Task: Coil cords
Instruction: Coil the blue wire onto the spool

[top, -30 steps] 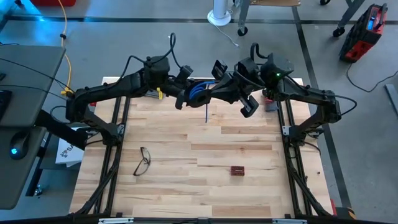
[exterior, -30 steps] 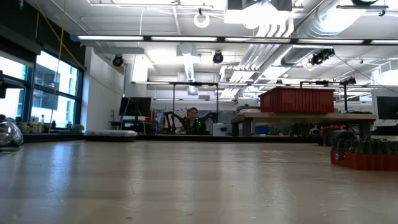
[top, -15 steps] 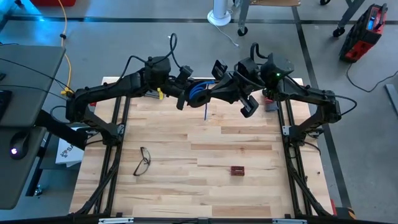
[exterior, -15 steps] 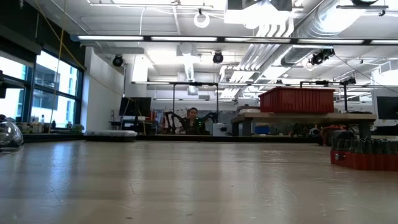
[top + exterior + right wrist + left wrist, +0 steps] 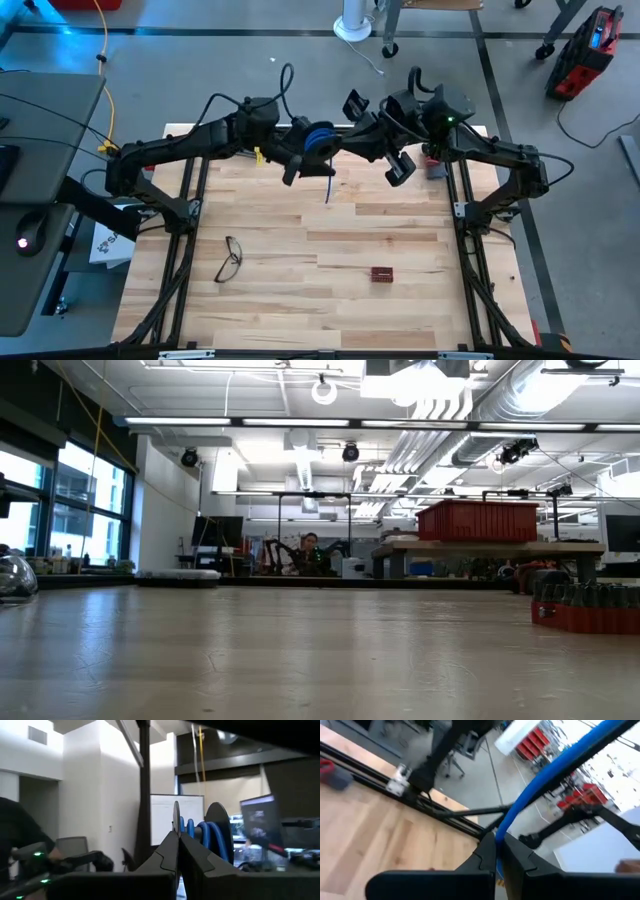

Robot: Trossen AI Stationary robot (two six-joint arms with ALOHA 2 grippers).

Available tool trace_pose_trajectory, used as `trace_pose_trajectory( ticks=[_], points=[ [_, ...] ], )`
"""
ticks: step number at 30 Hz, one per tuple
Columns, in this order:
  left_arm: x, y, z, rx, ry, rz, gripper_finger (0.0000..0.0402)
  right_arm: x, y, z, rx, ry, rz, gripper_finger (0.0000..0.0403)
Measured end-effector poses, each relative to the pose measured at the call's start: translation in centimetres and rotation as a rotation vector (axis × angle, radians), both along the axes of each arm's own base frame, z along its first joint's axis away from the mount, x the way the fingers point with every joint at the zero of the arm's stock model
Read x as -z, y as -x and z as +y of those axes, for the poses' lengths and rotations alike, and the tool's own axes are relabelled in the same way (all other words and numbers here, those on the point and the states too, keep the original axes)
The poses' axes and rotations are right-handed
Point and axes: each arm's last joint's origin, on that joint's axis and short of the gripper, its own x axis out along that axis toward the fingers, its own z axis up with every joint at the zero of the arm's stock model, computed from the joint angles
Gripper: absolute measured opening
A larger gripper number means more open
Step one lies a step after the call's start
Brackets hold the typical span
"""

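The cords are one blue cable wound in a small round coil [image 5: 320,138], held in the air above the table's far middle. A short dark-tipped tail [image 5: 328,186] hangs down from it. My left gripper [image 5: 300,152] comes at the coil from the left and is shut on a blue strand [image 5: 530,795]. My right gripper [image 5: 345,140] comes from the right and is shut at the coil [image 5: 212,840]. The low view shows neither gripper nor the cable. My left gripper pinches a single blue strand [image 5: 499,837] between its two fingertips. The strand runs on past the fingers, bending in a curve, clear of the table. My right gripper is shut at the coil's edge [image 5: 183,827], with the blue loops just beyond its fingertips. The shut fingers hide the place of contact. The coil hangs clear of the table.
Eyeglasses [image 5: 229,259] lie at the table's near left. A small dark red block [image 5: 381,273] sits near the middle right. A small grey and red thing [image 5: 434,166] lies by the right arm's base. The wood between these is bare.
My left gripper has shut on the blue strand and has shifted a little toward the coil. The coil now looks rounder and more gathered between the two grippers, and its hanging tail has swung slightly to the left.
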Motion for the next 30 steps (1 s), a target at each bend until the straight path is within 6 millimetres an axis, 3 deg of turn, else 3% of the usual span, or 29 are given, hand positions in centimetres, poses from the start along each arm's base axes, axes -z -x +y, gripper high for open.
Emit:
trace_pose_trajectory(
  ticks=[7, 18, 30],
  points=[
    [-0.4, 0.7, -1.9, 0.107, 0.078, 0.036, 0.0002, -0.1, 0.2, -1.1, 0.064, 0.018, -0.02, 0.0],
    [-2.6, 6.6, -3.8, 0.053, 0.071, 0.118, 0.0001, -0.1, 0.7, -2.2, 0.091, 0.03, 0.008, 0.0],
    [-4.6, 10.5, -4.3, 0.064, 0.129, 0.075, 0.0001, 0.2, 2.4, -2.7, 0.178, 0.047, 0.154, 0.0]
  ],
)
